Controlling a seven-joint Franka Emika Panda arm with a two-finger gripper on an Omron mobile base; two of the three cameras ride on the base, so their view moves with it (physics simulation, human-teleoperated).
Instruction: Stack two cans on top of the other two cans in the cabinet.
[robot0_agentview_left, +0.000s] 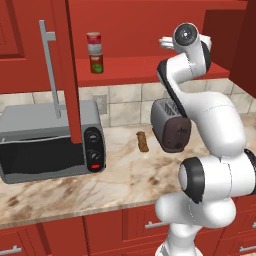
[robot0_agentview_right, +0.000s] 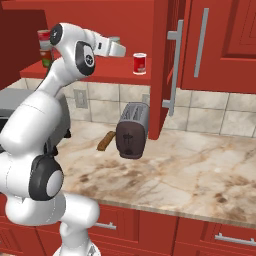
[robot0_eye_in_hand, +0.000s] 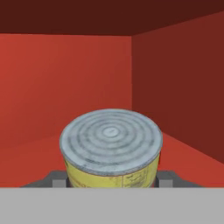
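1. Yellow can (robot0_eye_in_hand: 111, 151) sits right between the two finger tips at the bottom of the hand view. The claw (robot0_eye_in_hand: 111, 180) is squeezed shut on it, one tip on each side. The can stands up straight, its grey ringed lid facing the camera.
2. Behind the can is the red back wall of the cabinet (robot0_eye_in_hand: 65, 87), and the red shelf (robot0_eye_in_hand: 30, 162) is under it.
3. In the right base view, a red can with a pale band (robot0_agentview_right: 140, 63) stands alone on the shelf, just right of the hand, near the top middle.
4. In the left base view, two cans are already stacked at the upper left: a red-topped can (robot0_agentview_left: 93, 42) on the green-labelled can (robot0_agentview_left: 96, 63).
5. I think the held can must go up and right onto the lone red can.
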